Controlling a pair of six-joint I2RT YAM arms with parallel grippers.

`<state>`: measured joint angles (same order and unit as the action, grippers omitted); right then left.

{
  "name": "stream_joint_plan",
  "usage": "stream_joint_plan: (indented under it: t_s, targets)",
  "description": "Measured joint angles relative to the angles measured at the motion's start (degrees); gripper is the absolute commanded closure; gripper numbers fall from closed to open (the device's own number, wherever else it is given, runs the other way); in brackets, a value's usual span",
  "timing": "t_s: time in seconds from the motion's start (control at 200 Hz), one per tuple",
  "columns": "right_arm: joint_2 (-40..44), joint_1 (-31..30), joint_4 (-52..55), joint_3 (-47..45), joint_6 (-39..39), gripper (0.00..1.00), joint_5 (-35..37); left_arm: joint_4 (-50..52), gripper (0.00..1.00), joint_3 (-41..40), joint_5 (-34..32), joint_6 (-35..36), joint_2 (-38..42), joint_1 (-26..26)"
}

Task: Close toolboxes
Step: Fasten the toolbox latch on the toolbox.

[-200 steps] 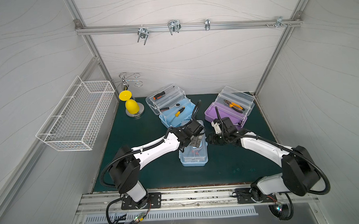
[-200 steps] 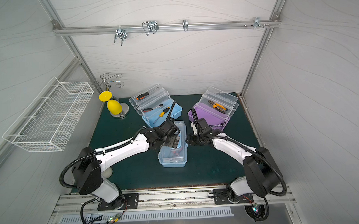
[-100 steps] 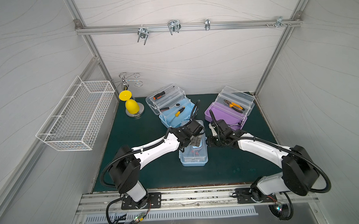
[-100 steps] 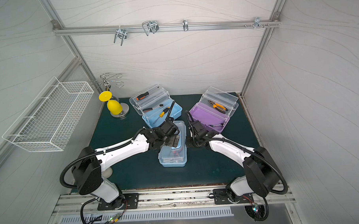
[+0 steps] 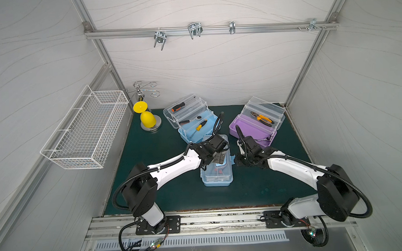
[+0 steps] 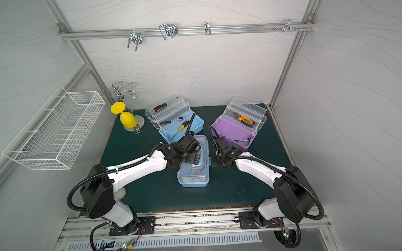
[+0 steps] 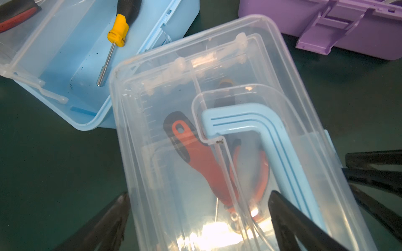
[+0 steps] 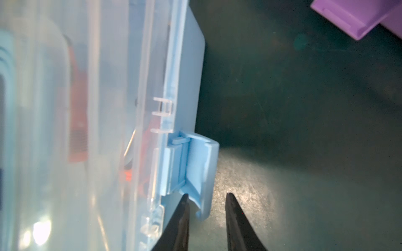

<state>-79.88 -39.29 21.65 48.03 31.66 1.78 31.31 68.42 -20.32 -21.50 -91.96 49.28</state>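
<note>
A light-blue toolbox lies mid-mat with its clear lid down. My left gripper hovers open over that lid, one finger off its left side and the other above it. The box's blue latch sticks out from its side. My right gripper stands with narrow jaws around the latch's end: one fingertip touches it and a gap shows at the other. Behind, a second light-blue toolbox and a purple toolbox stand with their lids open and hand tools inside.
A white wire basket hangs on the left wall. A yellow cup on a metal stand sits at the back left of the green mat. A rail with hooks crosses the back wall.
My right gripper has moved slightly at the middle toolbox's latch and its jaws have narrowed. The left arm has barely moved.
</note>
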Motion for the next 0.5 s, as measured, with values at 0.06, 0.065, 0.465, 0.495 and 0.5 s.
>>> stream_joint_plan:
  t_s: [0.06, 0.065, 0.465, 0.495, 0.5]
  targets:
    - [-0.1, 0.0, -0.9, 0.0, 0.1, 0.64, -0.9, 0.0, 0.01, 0.0, 0.0, 0.0, 0.0, 0.0]
    - [-0.1, 0.0, -0.9, 0.0, 0.0, 0.64, -0.9, 0.0, 0.01, 0.0, 0.0, 0.0, 0.0, 0.0]
    - [-1.4, 0.3, -3.8, -1.6, 0.5, 0.66, -2.2, 0.0, 0.01, 0.0, 0.0, 0.0, 0.0, 0.0]
    - [-1.5, 0.3, -3.9, -1.6, 0.4, 0.67, -2.2, 0.0, 0.01, 0.0, 0.0, 0.0, 0.0, 0.0]
    - [-1.5, 0.3, -3.9, -1.6, 0.4, 0.68, -2.2, 0.0, 0.01, 0.0, 0.0, 0.0, 0.0, 0.0]
